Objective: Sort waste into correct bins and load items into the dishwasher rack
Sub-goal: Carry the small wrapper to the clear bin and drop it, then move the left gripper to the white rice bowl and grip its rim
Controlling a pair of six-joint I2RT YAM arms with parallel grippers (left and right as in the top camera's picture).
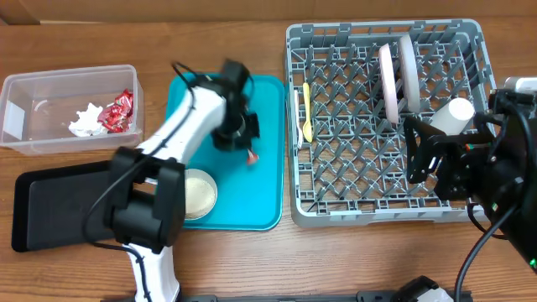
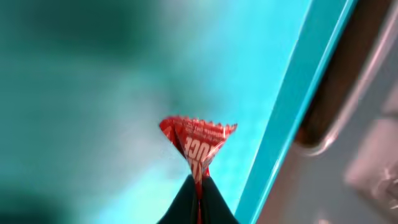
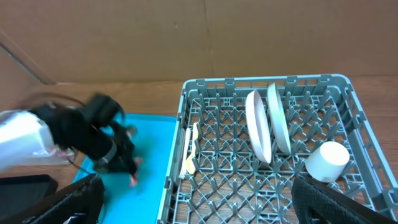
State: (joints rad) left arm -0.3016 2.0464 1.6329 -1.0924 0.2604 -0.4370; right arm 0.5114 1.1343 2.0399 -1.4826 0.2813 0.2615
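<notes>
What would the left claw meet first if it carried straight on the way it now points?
Probably the teal tray: the left claw, shut on a red wrapper, points down at its floor. The gap between them is unclear.

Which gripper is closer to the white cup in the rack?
Right. The right gripper hovers high up, on the cup's side; the left gripper is over the teal tray, pinching a wrapper.

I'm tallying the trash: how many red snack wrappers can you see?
2. One red wrapper lies in the clear tub beside the napkin; a second wrapper is pinched in the left claw above the teal tray. More could be hidden.
</notes>
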